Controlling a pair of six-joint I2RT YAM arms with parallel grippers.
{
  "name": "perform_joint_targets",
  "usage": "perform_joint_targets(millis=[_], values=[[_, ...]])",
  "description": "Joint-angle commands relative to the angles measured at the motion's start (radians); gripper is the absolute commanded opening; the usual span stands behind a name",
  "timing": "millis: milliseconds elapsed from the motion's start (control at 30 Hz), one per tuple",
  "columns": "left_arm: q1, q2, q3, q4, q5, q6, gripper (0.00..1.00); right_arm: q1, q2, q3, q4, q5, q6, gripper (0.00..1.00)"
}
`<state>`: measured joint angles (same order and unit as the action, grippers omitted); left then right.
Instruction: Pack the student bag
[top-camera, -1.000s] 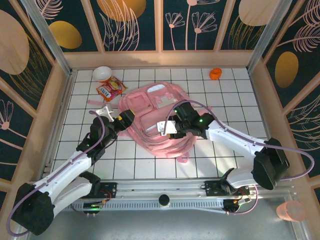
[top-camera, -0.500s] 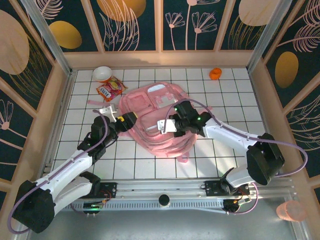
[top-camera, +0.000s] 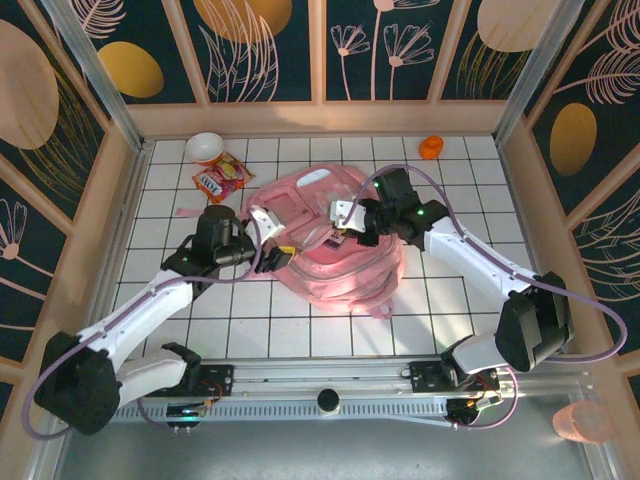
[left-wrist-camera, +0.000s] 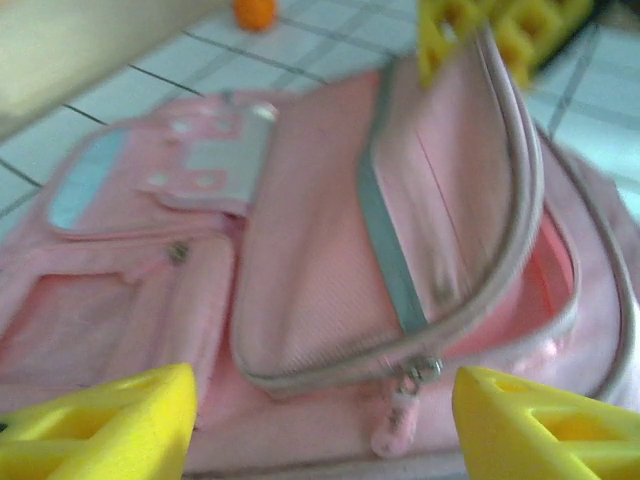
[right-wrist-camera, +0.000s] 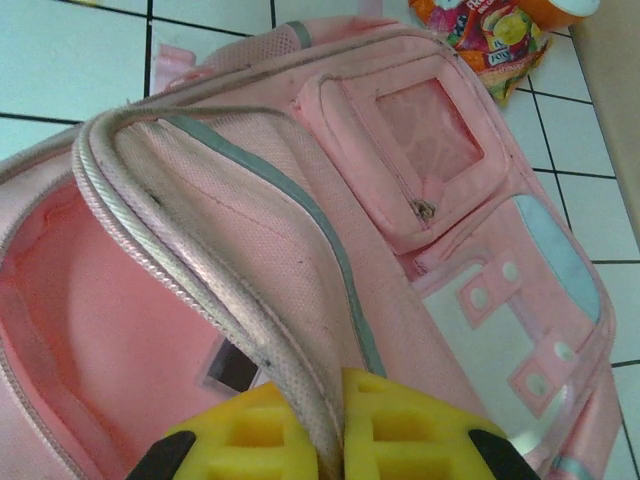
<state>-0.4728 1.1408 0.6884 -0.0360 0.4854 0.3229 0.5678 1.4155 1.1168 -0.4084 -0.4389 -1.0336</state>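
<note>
Bag check first: student bag (top-camera: 345, 275) is lying mid-table on the white tiled table (top-camera: 450, 310), front pockets facing up, w/ both arms reaching in over it. Right gripper (right-wrist-camera: 330, 385) is pressed tight on the bag's front flap (right-wrist-camera: 250, 230). I can see the white piped zip rim running straight down between the two yellow fingers, so it's pinching that edge & the flap stands lifted off the bag's body. Under the flap the main compartment gapes, pink lining (right-wrist-camera: 80, 300) showing, small dark label (right-wrist-camera: 233, 365) inside. From overhead the right gripper (top-camera: 347, 220) sits approx over the bag's middle. Left gripper (left-wrist-camera: 322, 390) is spread wide, yellow fingers out at either bottom corner of my left wrist cam. Zip pull (left-wrist-camera: 392, 428) dangles just ahead of them at the flap's near end. Overhead, the left gripper (top-camera: 278, 250) is at the bag's left edge, can't tell if it's touching fabric. Window pocket (right-wrist-camera: 425, 130) & pale blue patch (right-wrist-camera: 555, 255) sit on the bag front beyond the flap. Off the bag: snack packet (top-camera: 220, 180) near its far-left corner, just beside the white bowl (top-camera: 205, 147); orange thing (top-camera: 431, 147) far right by the back wall, well apart from the bag
</note>
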Motion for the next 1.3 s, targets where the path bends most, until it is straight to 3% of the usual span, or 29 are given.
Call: perform_joint_targets(millis=[0,400,733,1033,1267], values=[[0.005,0.063,0.02,-0.149,0.148,0.25,0.64,-0.006,-0.015,0.038,0.027,-0.076,0.066,0.0],[0.0,0.23,0.059,-0.03,0.295,0.207,0.6,-0.005,-0.026,0.03,0.051,-0.08,0.106,0.0],[-0.018,0.193,0.003,0.09,0.385,0.102,0.35,-0.005,-0.013,0.02,0.089,-0.067,0.155,0.0],[-0.027,0.12,-0.048,0.127,0.337,0.005,0.02,-0.006,-0.006,0.011,0.144,0.01,0.254,0.0],[-0.101,0.075,-0.064,0.183,0.318,-0.119,0.0,-0.001,-0.007,-0.03,0.23,0.018,0.35,0.0]])
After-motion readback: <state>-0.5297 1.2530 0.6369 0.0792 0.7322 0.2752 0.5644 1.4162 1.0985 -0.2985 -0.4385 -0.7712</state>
